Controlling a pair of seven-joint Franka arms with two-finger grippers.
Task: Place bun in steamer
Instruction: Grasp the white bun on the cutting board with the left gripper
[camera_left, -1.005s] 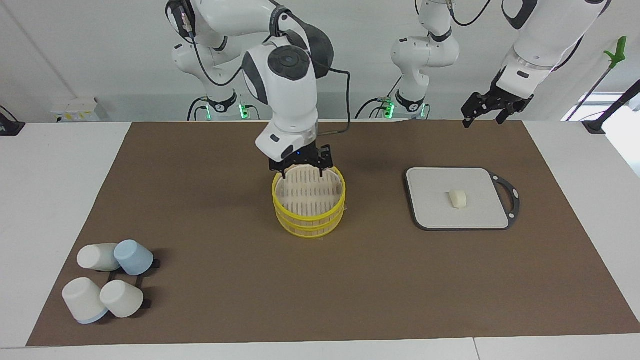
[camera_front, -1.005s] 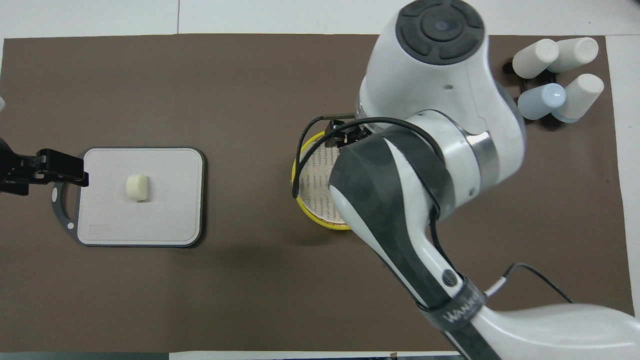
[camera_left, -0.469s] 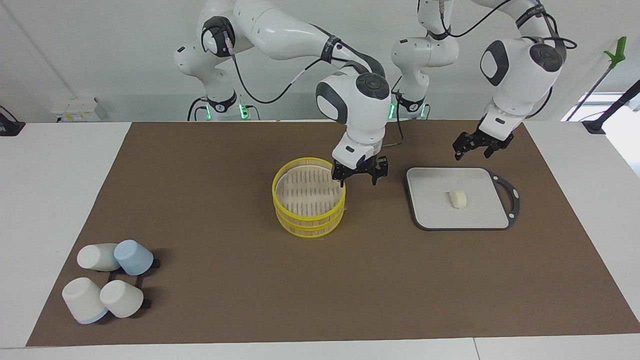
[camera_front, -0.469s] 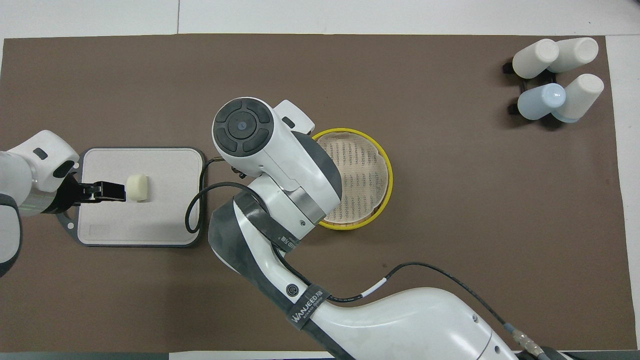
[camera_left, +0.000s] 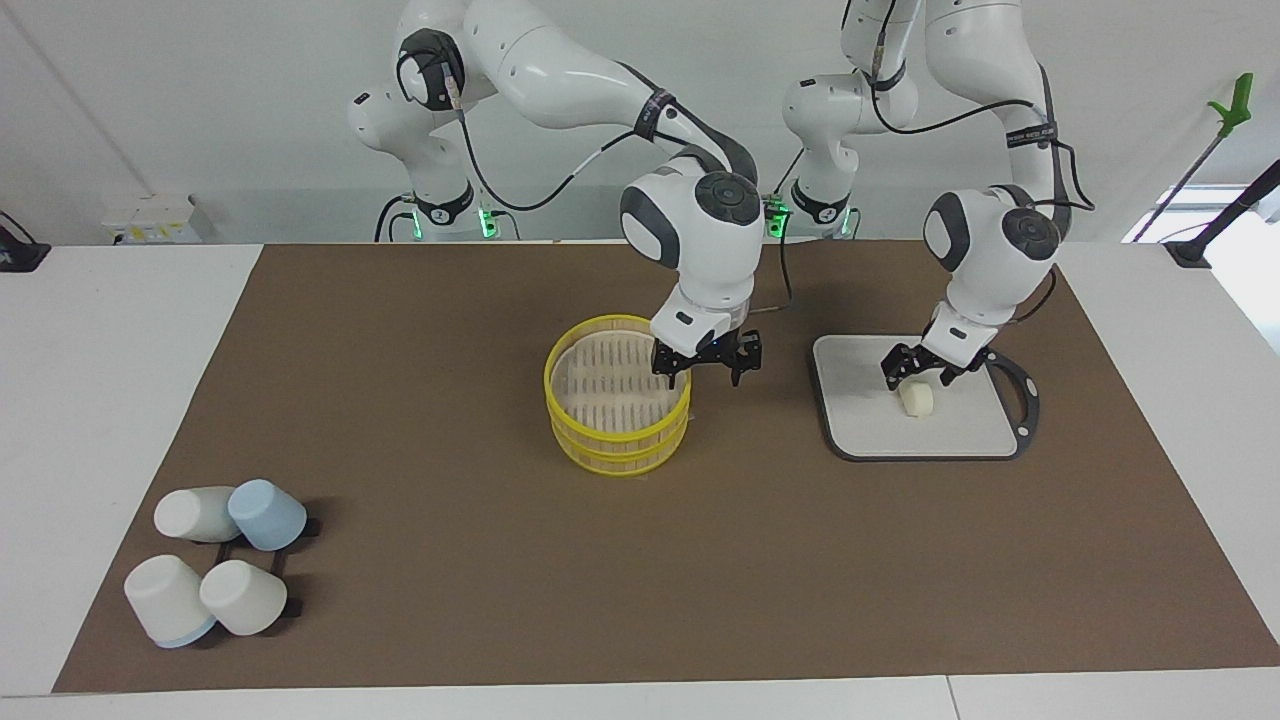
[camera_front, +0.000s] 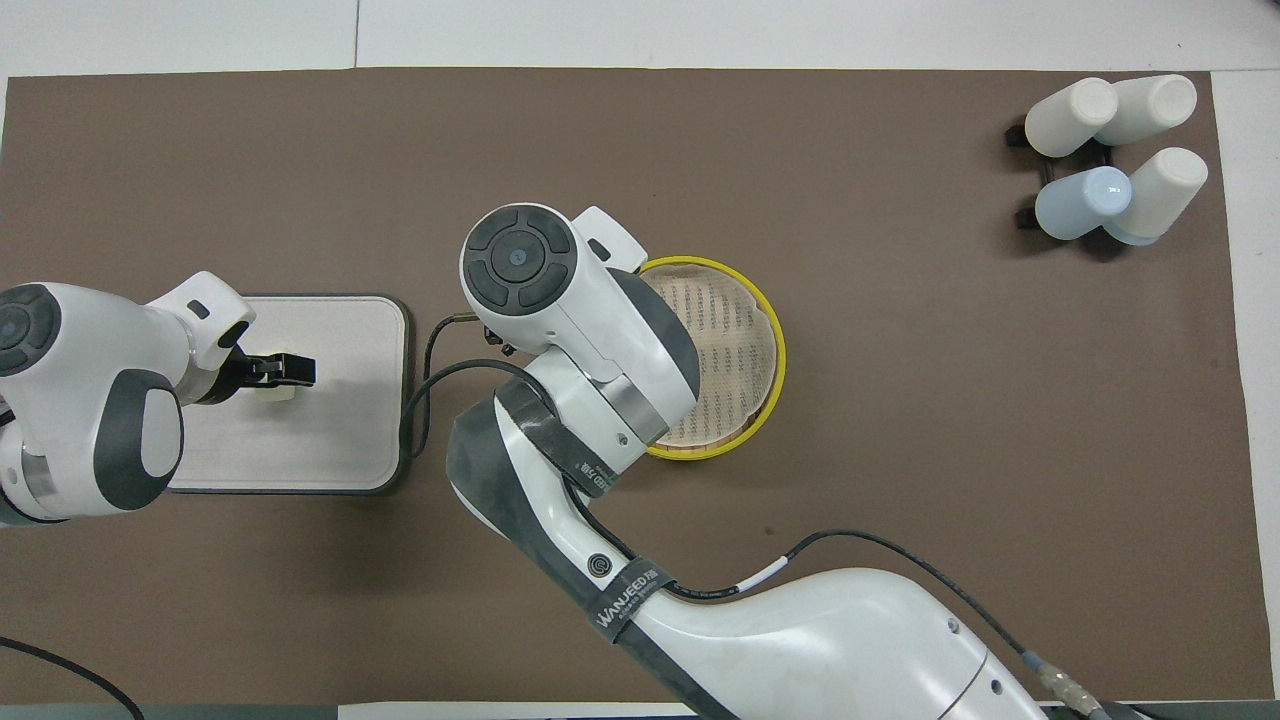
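You are reaching for the bun (camera_left: 917, 399), lying on the grey board (camera_left: 860, 420) at the facing view's centre right. Your left hand (camera_left: 912, 371) is sitting spread over it, grasping nothing; next, lower and clench. Your right hand (camera_left: 706, 367), spread, is hanging at the steamer (camera_left: 617, 395) rim, mid-frame.

Both arms are glossy white with rounded dark grey joint caps and bands. A thin black cable with a white sleeve runs along the right arm (camera_front: 640, 440), held by a black strap lettered WANJEED. Green lights glow at both bases. The grippers are black
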